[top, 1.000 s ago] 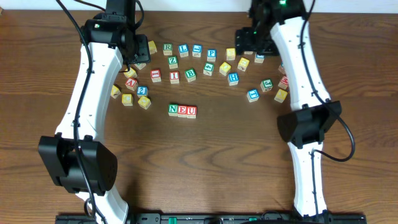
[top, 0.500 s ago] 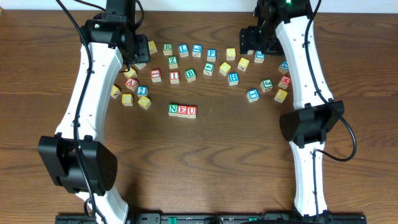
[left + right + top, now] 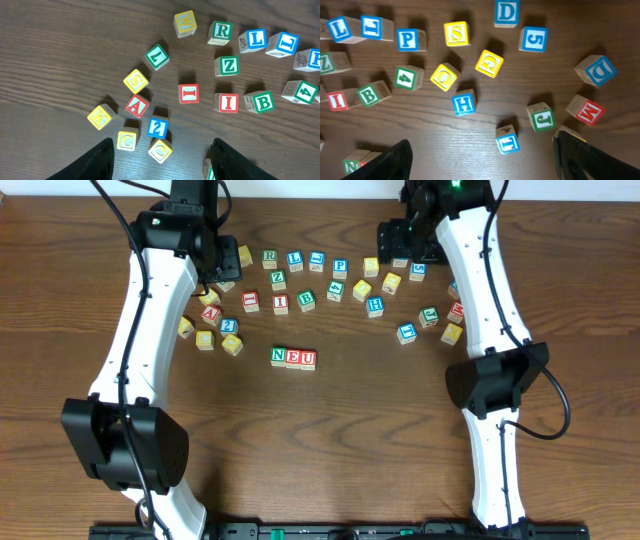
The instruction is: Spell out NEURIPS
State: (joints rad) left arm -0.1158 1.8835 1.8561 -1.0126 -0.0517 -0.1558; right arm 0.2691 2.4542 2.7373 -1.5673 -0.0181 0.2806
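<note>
N-E-U wooden cube row (image 3: pixel 293 358): standing. You are seeking the green-bordered wooden R cube (image 3: pixel 220 31), lying at its 11 o'clock. Left hand (image 3: pixel 162 157) and right hand (image 3: pixel 485 160) are hanging spread and empty.

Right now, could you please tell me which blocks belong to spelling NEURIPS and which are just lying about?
Belong to the job: NEU row; green R; red I; blue P; yellow S.
Lying about: green Z; green B; blue H; blue D; red A.
</note>
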